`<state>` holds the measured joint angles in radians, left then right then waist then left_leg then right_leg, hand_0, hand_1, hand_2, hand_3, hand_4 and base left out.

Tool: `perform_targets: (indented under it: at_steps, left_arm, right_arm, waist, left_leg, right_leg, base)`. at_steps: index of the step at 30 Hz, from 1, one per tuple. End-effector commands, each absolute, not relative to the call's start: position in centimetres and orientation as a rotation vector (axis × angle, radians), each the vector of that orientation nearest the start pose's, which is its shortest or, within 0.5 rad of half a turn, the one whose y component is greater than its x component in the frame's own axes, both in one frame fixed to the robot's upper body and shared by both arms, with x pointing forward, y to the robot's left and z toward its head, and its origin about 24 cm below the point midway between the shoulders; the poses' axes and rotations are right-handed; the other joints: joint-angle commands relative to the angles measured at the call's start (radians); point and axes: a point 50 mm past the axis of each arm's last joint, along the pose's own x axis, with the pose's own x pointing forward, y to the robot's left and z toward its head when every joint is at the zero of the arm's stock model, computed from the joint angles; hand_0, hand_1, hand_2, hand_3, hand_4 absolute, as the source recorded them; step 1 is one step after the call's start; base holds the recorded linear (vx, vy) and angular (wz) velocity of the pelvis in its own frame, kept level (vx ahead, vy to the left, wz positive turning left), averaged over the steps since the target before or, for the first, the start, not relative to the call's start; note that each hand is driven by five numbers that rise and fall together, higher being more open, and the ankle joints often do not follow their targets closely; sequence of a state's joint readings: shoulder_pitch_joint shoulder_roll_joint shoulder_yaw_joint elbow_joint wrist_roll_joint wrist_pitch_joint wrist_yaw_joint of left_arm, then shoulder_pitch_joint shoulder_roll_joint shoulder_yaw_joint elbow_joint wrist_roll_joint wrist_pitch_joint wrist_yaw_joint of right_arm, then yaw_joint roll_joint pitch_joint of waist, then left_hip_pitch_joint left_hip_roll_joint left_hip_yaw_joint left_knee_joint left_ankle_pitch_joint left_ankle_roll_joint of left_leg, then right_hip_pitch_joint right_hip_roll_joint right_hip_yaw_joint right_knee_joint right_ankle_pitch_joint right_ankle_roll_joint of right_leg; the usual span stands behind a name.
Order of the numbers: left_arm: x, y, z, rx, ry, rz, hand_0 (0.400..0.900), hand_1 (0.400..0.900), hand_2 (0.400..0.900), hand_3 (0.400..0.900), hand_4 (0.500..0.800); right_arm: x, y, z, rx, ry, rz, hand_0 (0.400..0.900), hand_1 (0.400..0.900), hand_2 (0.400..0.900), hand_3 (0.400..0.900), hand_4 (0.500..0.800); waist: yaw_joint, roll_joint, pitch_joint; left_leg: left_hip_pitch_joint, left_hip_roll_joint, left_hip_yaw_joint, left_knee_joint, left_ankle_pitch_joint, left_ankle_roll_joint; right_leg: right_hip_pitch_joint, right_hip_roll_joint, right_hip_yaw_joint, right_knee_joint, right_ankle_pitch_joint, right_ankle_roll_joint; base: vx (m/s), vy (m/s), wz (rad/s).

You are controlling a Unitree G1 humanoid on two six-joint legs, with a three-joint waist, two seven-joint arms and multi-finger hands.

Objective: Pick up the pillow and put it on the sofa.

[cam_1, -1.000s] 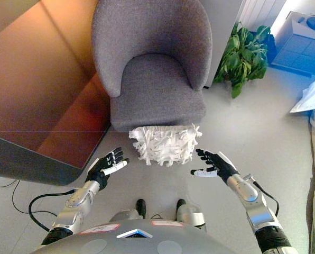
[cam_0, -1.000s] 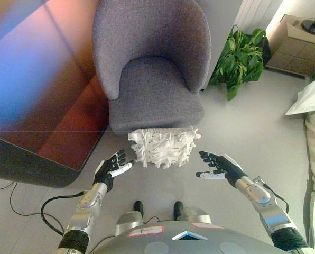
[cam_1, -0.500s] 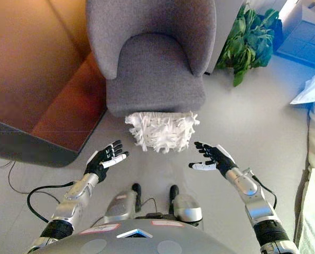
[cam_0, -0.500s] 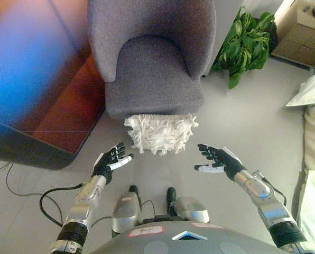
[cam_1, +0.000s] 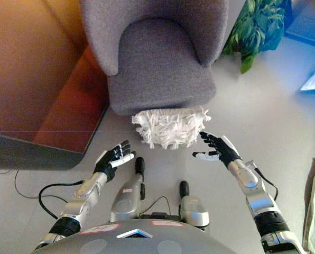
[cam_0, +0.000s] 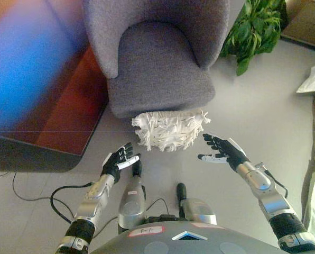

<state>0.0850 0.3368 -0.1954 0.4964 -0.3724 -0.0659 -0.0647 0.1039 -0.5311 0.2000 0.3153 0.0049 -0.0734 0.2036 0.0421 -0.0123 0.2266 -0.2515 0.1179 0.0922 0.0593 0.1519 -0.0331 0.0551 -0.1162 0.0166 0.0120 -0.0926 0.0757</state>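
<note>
Dark fingers with white tips spread loosely on both sides: the left hand [cam_0: 118,161] hovers palm-down above the floor [cam_0: 252,121], near and to the left of the pillow [cam_0: 170,129], and the right hand [cam_0: 223,153] hangs just right of the pillow's near right corner, fingers relaxed and wide, holding nothing. Neither hand touches the pillow; both look about equally close to it. The pillow lies on the floor against the near front edge of the grey sofa [cam_0: 157,63], a single rounded upholstered seat with a curved back, and its far edge seems to tuck slightly under the seat front. It is white, roughly rectangular, and covered in shaggy strips or tassels that stick out raggedly along the edges, so it will probably be soft, light and easily squashed. The step in hand appears to be the approach before the lift. To do it well, both hands should probably come in lower and farther forward, one to each short side, and press inward evenly on the body of the pillow and not on the loose fringe, which might slip or pull free. Both hands have about equally far to go. Once held, the pillow needs only to go up and a little farther away onto the seat cushion. A green plant [cam_0: 258,29] stands at the far right, well clear.
</note>
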Motion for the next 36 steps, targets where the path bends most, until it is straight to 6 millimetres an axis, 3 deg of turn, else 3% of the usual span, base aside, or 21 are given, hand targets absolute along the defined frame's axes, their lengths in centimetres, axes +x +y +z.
perform_targets:
  at_steps: [1, 3, 5, 6, 8, 10, 12, 15, 18, 19, 21, 25, 31, 36]
  left_arm:
    - [22.5, 22.1, -2.9, 0.024, 0.297, -0.055, 0.9, 0.9, 0.9, 0.9, 0.8]
    - [22.8, 22.3, -2.7, 0.038, 0.29, -0.05, 0.9, 0.9, 0.9, 0.9, 0.8]
    - [23.1, 22.6, -2.4, 0.042, 0.276, -0.035, 0.9, 0.9, 0.9, 0.9, 0.8]
    - [23.3, 22.7, -2.1, 0.051, 0.266, -0.038, 0.9, 0.9, 0.9, 0.9, 0.8]
    - [23.6, 22.9, -1.6, 0.059, 0.244, -0.027, 0.9, 0.9, 0.9, 0.9, 0.8]
    - [24.0, 22.9, -1.2, 0.055, 0.224, -0.016, 0.9, 0.9, 0.9, 0.9, 0.8]
    - [24.7, 22.8, -0.8, 0.04, 0.199, -0.004, 0.9, 0.9, 0.9, 0.9, 0.8]
    - [25.3, 22.3, -0.5, 0.024, 0.178, -0.004, 0.9, 0.9, 0.9, 0.9, 0.8]
    - [26.0, 22.2, 0.1, 0.028, 0.15, -0.004, 0.9, 0.9, 0.9, 0.9, 0.8]
    - [26.2, 22.2, 0.5, 0.026, 0.136, 0.001, 0.9, 0.9, 0.9, 0.9, 0.8]
    - [26.6, 22.3, 1.0, 0.023, 0.112, 0.008, 0.9, 0.9, 0.9, 0.9, 0.8]
    - [27.5, 21.3, 1.5, -0.006, 0.087, -0.008, 0.9, 0.9, 0.9, 0.9, 0.8]
    - [28.8, 18.8, 3.1, -0.054, 0.017, -0.081, 0.9, 0.9, 0.9, 0.9, 0.8]
    - [30.0, 16.8, 5.0, -0.084, -0.057, -0.143, 0.9, 0.9, 0.9, 0.9, 0.8]
  right_arm:
    - [23.1, -22.4, -0.5, -0.468, 0.253, 0.324, 0.9, 0.9, 0.9, 0.9, 0.8]
    - [23.2, -22.1, -0.8, -0.474, 0.265, 0.337, 0.9, 0.9, 0.9, 0.9, 0.8]
    - [23.7, -21.7, -0.6, -0.47, 0.249, 0.337, 0.9, 0.9, 0.9, 0.9, 0.8]
    - [24.0, -21.5, -0.2, -0.476, 0.231, 0.34, 0.9, 0.9, 0.9, 0.9, 0.8]
    - [24.7, -21.1, 0.4, -0.502, 0.199, 0.355, 0.9, 0.9, 0.9, 0.9, 0.8]
    - [25.5, -20.6, 1.2, -0.526, 0.161, 0.36, 0.9, 0.9, 0.9, 0.9, 0.8]
    - [26.6, -20.2, 2.1, -0.544, 0.118, 0.351, 0.9, 0.9, 0.9, 0.9, 0.8]
    - [27.9, -19.7, 3.3, -0.587, 0.062, 0.335, 0.9, 0.9, 0.9, 0.9, 0.8]
    - [29.0, -20.0, 4.6, -0.703, 0.011, 0.296, 0.9, 0.9, 0.9, 0.9, 0.8]
    - [29.4, -20.0, 5.1, -0.749, -0.005, 0.288, 0.9, 0.9, 0.9, 0.9, 0.8]
    - [30.0, -20.4, 6.2, -0.851, -0.045, 0.269, 0.9, 0.9, 0.9, 0.9, 0.8]
    - [31.1, -20.7, 7.6, -0.934, -0.086, 0.243, 0.9, 0.9, 0.9, 0.9, 0.8]
    - [32.7, -22.1, 11.5, -1.099, -0.202, 0.144, 0.9, 0.9, 0.9, 0.9, 0.8]
    - [33.5, -23.6, 14.8, -1.284, -0.313, 0.007, 0.9, 0.9, 0.9, 0.9, 0.8]
  waist:
    - [0.005, -0.069, -0.085]
    - [0.004, -0.076, -0.095]
    - [-0.006, -0.08, -0.084]
    - [-0.01, -0.062, -0.074]
    - [-0.022, -0.033, -0.043]
    - [-0.033, -0.016, -0.018]
    - [-0.035, -0.003, 0.011]
    - [-0.026, 0.007, 0.04]
    - [-0.035, -0.005, 0.068]
    - [-0.04, -0.013, 0.075]
    - [-0.049, -0.024, 0.085]
    - [-0.029, -0.054, 0.099]
    - [-0.033, -0.015, 0.181]
    - [-0.039, 0.015, 0.23]
  left_leg:
    - [-0.148, -0.028, -0.033, 0.038, 0.054, -0.022]
    - [-0.117, -0.062, -0.023, 0.02, 0.023, 0.017]
    - [-0.072, -0.104, -0.016, -0.013, 0.001, 0.051]
    - [-0.053, -0.106, -0.017, -0.028, -0.005, 0.063]
    - [0.01, -0.116, -0.008, -0.065, -0.021, 0.086]
    - [0.064, -0.131, -0.018, -0.104, -0.032, 0.096]
    - [0.093, -0.137, -0.021, -0.13, -0.04, 0.089]
    - [0.1, -0.125, -0.023, -0.138, -0.055, 0.064]
    - [0.1, -0.124, -0.035, -0.143, -0.074, 0.028]
    - [0.103, -0.125, -0.043, -0.143, -0.081, 0.022]
    - [0.103, -0.121, -0.057, -0.14, -0.089, 0.016]
    - [0.057, -0.143, -0.077, -0.108, -0.106, 0.004]
    - [-0.062, -0.093, -0.16, -0.09, -0.061, -0.034]
    - [-0.182, -0.078, -0.188, -0.047, -0.045, -0.051]
  right_leg:
    - [0.14, 0.004, -0.041, 0.059, -0.08, 0.043]
    - [0.089, -0.019, -0.042, 0.174, -0.023, 0.058]
    - [0.004, -0.035, -0.027, 0.35, 0.109, 0.073]
    - [-0.039, -0.026, -0.036, 0.436, 0.165, 0.075]
    - [-0.132, -0.029, -0.072, 0.59, 0.198, 0.078]
    - [-0.205, -0.033, -0.111, 0.629, 0.162, 0.072]
    - [-0.262, -0.053, -0.158, 0.56, 0.093, 0.052]
    - [-0.278, -0.138, -0.221, 0.356, 0.089, 0.064]
    - [-0.312, -0.223, -0.216, 0.073, 0.245, 0.117]
    - [-0.323, -0.243, -0.186, 0.025, 0.314, 0.138]
    - [-0.349, -0.25, -0.13, 0.002, 0.364, 0.154]
    - [-0.357, -0.269, -0.19, -0.015, 0.377, 0.17]
    - [-0.476, -0.217, -0.206, 0.141, 0.256, 0.135]
    - [-0.605, -0.199, -0.224, 0.265, 0.194, 0.123]
  base:
    - [0.35, 0.238, 0.0]
    - [0.32, 0.255, 0.03]
    - [0.24, 0.275, 0.03]
    - [0.15, 0.286, -0.04]
    - [0.14, 0.295, -0.11]
    - [0.17, 0.215, -0.03]
    - [0.15, 0.088, 0.01]
    - [0.09, -0.059, -0.02]
    - [0.09, -0.208, 0.22]
    - [0.13, -0.216, 0.44]
    - [0.1, -0.182, 0.4]
    - [0.01, -0.161, 0.34]
    - [-0.09, -0.222, 0.58]
    - [-0.08, -0.145, 0.39]
